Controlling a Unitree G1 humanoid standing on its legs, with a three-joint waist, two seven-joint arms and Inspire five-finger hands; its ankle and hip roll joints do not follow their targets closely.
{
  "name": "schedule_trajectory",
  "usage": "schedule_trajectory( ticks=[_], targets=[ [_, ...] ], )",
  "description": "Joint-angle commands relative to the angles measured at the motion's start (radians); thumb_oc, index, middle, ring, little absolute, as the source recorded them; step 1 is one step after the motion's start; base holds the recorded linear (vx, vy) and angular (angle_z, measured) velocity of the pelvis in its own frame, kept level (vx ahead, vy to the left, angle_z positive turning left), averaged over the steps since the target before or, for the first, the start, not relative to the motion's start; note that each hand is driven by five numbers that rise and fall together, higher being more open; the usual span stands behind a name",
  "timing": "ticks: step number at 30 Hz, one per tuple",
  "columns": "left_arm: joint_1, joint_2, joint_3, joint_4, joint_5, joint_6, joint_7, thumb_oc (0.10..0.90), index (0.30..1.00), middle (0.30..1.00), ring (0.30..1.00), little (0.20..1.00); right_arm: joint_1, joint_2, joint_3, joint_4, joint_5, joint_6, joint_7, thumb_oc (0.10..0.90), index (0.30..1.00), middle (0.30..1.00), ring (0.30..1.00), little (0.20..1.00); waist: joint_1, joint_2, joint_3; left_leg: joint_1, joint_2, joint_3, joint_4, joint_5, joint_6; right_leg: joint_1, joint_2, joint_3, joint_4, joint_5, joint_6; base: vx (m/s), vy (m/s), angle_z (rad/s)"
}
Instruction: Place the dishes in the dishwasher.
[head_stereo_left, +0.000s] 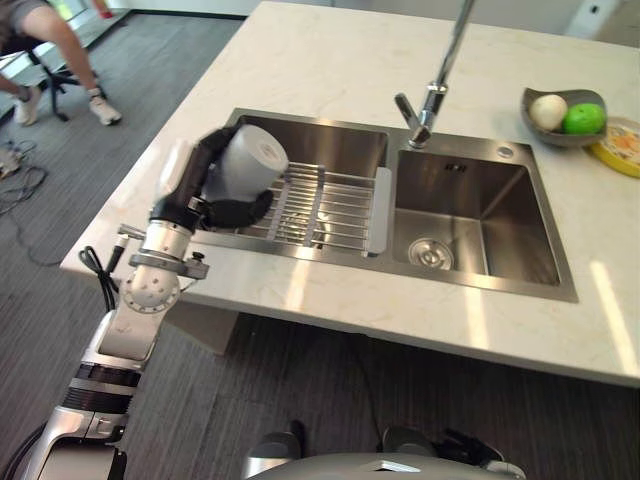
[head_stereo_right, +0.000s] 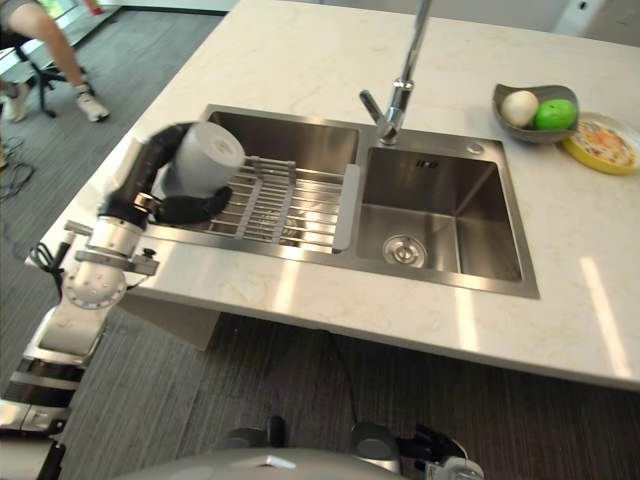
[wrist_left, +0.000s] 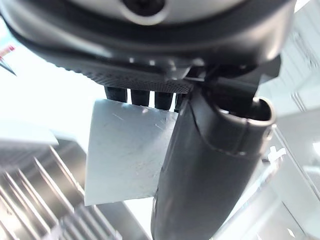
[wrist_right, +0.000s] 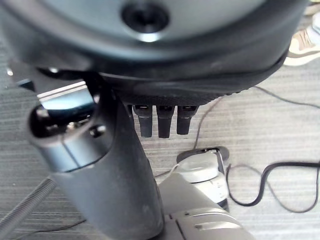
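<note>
Left robot hand (head_stereo_left: 215, 180) wraps a white cup (head_stereo_left: 248, 160), fingers over the top, thumb curled beneath, so it can be carried clear. Cup lies tipped sideways above the left end of the wire rack (head_stereo_left: 325, 207) in the sink's (head_stereo_left: 480, 215) left basin. Left forearm rises steeply from below the tabletop (head_stereo_left: 330, 60) edge. Right robot hand (wrist_right: 125, 165) hangs over the floor, fingers relaxed, holding nothing.
</note>
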Motion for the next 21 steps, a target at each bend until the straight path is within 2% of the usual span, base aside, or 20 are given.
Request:
schedule_trajectory(
  ticks=[1,2,3,4,7,8,9,10,11,12,14,16,17,18,19,20,21],
  targets=[
    [-0.085,0.091,0.081,-0.069,-0.077,-0.099,0.061,0.4,0.3,0.3,0.3,0.3,0.044,0.016,0.02,-0.016,-0.006,-0.004,0.017,0.8,0.9,0.9,0.9,0.9,-0.031,-0.034,-0.108,-0.164,-0.07,-0.041,0.074,-0.018,-0.017,0.06,0.033,0.006,-0.106,0.092,-0.065,-0.15,-0.131,0.36],
    [-0.072,0.089,0.098,-0.057,-0.086,-0.1,0.068,0.4,0.3,0.3,0.3,0.3,0.049,0.015,0.021,-0.01,-0.006,-0.003,0.018,0.8,0.9,0.9,0.9,0.9,-0.027,-0.037,-0.107,-0.181,-0.069,-0.053,0.08,-0.003,-0.027,0.06,0.054,0.028,-0.13,0.091,-0.078,-0.2,-0.181,0.44],
    [-0.033,0.091,0.134,-0.053,-0.097,-0.104,0.069,0.4,0.3,0.3,0.3,0.3,0.048,0.014,0.021,-0.002,0.006,-0.005,0.017,0.8,0.9,0.9,0.9,0.9,-0.016,-0.036,-0.105,-0.201,-0.068,-0.077,0.076,0.021,-0.038,0.07,0.079,0.034,-0.169,0.077,-0.105,-0.28,-0.25,0.63],
    [-0.024,0.093,0.147,-0.046,-0.106,-0.105,0.074,0.4,0.3,0.3,0.3,0.3,0.045,0.014,0.02,-0.004,0.015,-0.005,0.016,0.8,0.9,0.9,0.9,0.9,-0.011,-0.03,-0.099,-0.216,-0.066,-0.098,0.072,0.046,-0.048,0.074,0.093,0.025,-0.18,0.07,-0.117,-0.29,-0.237,0.66],
    [-0.029,0.087,0.15,-0.041,-0.13,-0.105,0.075,0.4,0.3,0.3,0.3,0.3,0.036,0.0,0.009,-0.008,0.035,-0.012,0.004,0.8,0.9,0.9,0.9,0.9,-0.008,-0.008,-0.061,-0.284,-0.068,-0.161,0.057,0.126,-0.098,0.063,0.121,-0.037,-0.204,0.064,-0.139,-0.28,-0.137,0.9],
    [-0.035,0.077,0.147,-0.041,-0.127,-0.106,0.079,0.4,0.3,0.3,0.3,0.3,0.03,-0.008,-0.002,-0.01,0.038,-0.014,0.0,0.8,0.9,0.9,0.9,0.9,-0.019,-0.004,-0.043,-0.311,-0.066,-0.153,0.059,0.137,-0.108,0.061,0.116,-0.076,-0.21,0.061,-0.141,-0.32,-0.039,1.59],
    [-0.035,0.066,0.146,-0.046,-0.125,-0.106,0.078,0.4,0.3,0.3,0.3,0.3,0.028,-0.013,-0.011,-0.009,0.037,-0.013,-0.003,0.8,0.9,0.9,0.9,0.9,-0.026,0.0,-0.03,-0.325,-0.048,-0.105,0.062,0.137,-0.101,0.054,0.108,-0.107,-0.21,0.067,-0.14,-0.21,-0.015,1.32],
    [-0.035,0.066,0.146,-0.046,-0.125,-0.106,0.078,0.4,0.3,0.3,0.3,0.3,0.028,-0.013,-0.011,-0.009,0.037,-0.013,-0.003,0.8,0.9,0.9,0.9,0.9,-0.026,0.0,-0.03,-0.325,-0.048,-0.105,0.062,0.137,-0.101,0.054,0.108,-0.107,-0.21,0.067,-0.14,-0.18,0.03,1.0],
    [-0.029,0.055,0.146,-0.053,-0.119,-0.105,0.075,0.4,0.3,0.3,0.3,0.3,0.025,-0.017,-0.02,-0.003,0.036,-0.012,-0.006,0.8,0.9,0.9,0.9,0.9,-0.031,0.003,-0.025,-0.323,-0.022,-0.042,0.067,0.128,-0.094,0.046,0.098,-0.14,-0.214,0.076,-0.136,-0.18,0.076,0.67],
    [0.004,0.044,0.161,-0.066,-0.113,-0.108,0.063,0.4,0.3,0.3,0.3,0.3,0.032,-0.022,-0.042,0.016,0.032,-0.005,-0.004,0.8,0.9,0.9,0.9,0.9,-0.033,0.001,-0.023,-0.298,0.03,0.039,0.09,0.093,-0.099,0.044,0.07,-0.202,-0.226,0.091,-0.127,-0.22,0.107,0.88],
    [0.041,0.04,0.178,-0.076,-0.113,-0.112,0.051,0.4,0.3,0.3,0.3,0.3,0.042,-0.025,-0.052,0.029,0.026,0.002,0.005,0.8,0.9,0.9,0.9,0.9,-0.036,-0.001,-0.031,-0.269,0.058,0.041,0.098,0.079,-0.109,0.05,0.044,-0.259,-0.236,0.107,-0.128,-0.14,0.13,0.54],
    [0.051,0.028,0.183,-0.074,-0.113,-0.114,0.052,0.4,0.3,0.3,0.3,0.3,0.047,-0.022,-0.054,0.025,0.021,0.003,0.013,0.8,0.9,0.9,0.9,0.9,-0.044,-0.008,-0.038,-0.24,0.119,0.07,0.11,0.072,-0.123,0.054,0.013,-0.32,-0.24,0.115,-0.131,-0.09,0.125,0.34],
    [0.051,0.028,0.183,-0.074,-0.113,-0.114,0.052,0.4,0.3,0.3,0.3,0.3,0.047,-0.022,-0.054,0.025,0.021,0.003,0.013,0.8,0.9,0.9,0.9,0.9,-0.044,-0.008,-0.038,-0.24,0.119,0.07,0.11,0.072,-0.123,0.054,0.013,-0.32,-0.24,0.115,-0.131,-0.1,0.188,0.82],
    [0.06,0.013,0.186,-0.081,-0.11,-0.117,0.044,0.4,0.3,0.3,0.3,0.3,0.052,-0.019,-0.053,0.007,0.013,-0.003,0.021,0.8,0.9,0.9,0.9,0.9,-0.063,-0.012,-0.051,-0.187,0.213,0.172,0.109,0.066,-0.141,0.054,-0.012,-0.384,-0.245,0.121,-0.126,-0.03,0.206,0.95],
    [0.065,0.008,0.184,-0.084,-0.11,-0.118,0.037,0.4,0.3,0.3,0.3,0.3,0.056,-0.019,-0.055,-0.004,0.012,-0.006,0.022,0.8,0.9,0.9,0.9,0.9,-0.077,-0.01,-0.061,-0.147,0.262,0.218,0.105,0.06,-0.168,0.068,-0.015,-0.404,-0.254,0.112,-0.121,-0.07,0.323,1.25],
    [0.061,0.005,0.174,-0.091,-0.11,-0.122,0.031,0.4,0.3,0.3,0.3,0.3,0.056,-0.021,-0.06,-0.015,0.013,-0.012,0.022,0.8,0.9,0.9,0.9,0.9,-0.092,-0.009,-0.07,-0.126,0.305,0.278,0.102,0.08,-0.183,0.068,-0.026,-0.434,-0.26,0.119,-0.119,-0.02,0.263,1.15],
    [0.054,0.001,0.159,-0.095,-0.116,-0.124,0.023,0.4,0.3,0.3,0.3,0.3,0.059,-0.025,-0.067,-0.021,0.016,-0.014,0.018,0.8,0.9,0.9,0.9,0.9,-0.103,-0.003,-0.083,-0.108,0.33,0.318,0.081,0.098,-0.2,0.072,-0.028,-0.462,-0.274,0.125,-0.119,-0.05,0.305,1.25]
  ],
)
